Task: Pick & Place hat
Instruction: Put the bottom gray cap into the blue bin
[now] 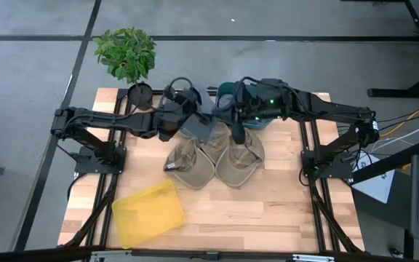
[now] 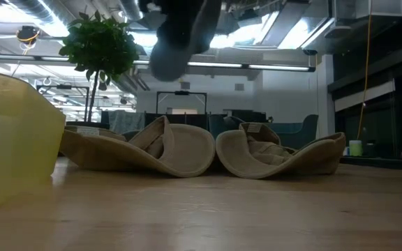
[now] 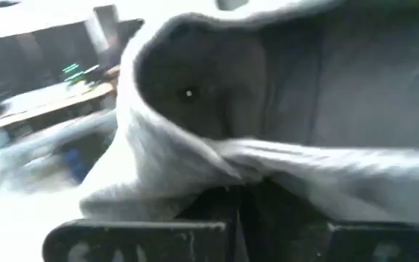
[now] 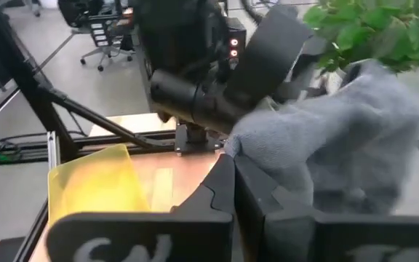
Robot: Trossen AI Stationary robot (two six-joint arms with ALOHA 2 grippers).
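Grey hat (image 1: 197, 125) hung above table (image 1: 268, 211), clamped by left gripper (image 3: 242, 200) and right gripper (image 4: 233, 167), fingers together on its fabric. Hat hid part of the left fingertips. Two tan hats (image 1: 217, 161) lay below grippers; yellow bin (image 1: 148, 212) well apart.

No text reads clearly — perhaps raised letters on the wrist mounts, illegible.

Two tan hats (image 1: 215, 161) block the table's centre; bare wood lies beside the yellow bin (image 1: 148, 212).
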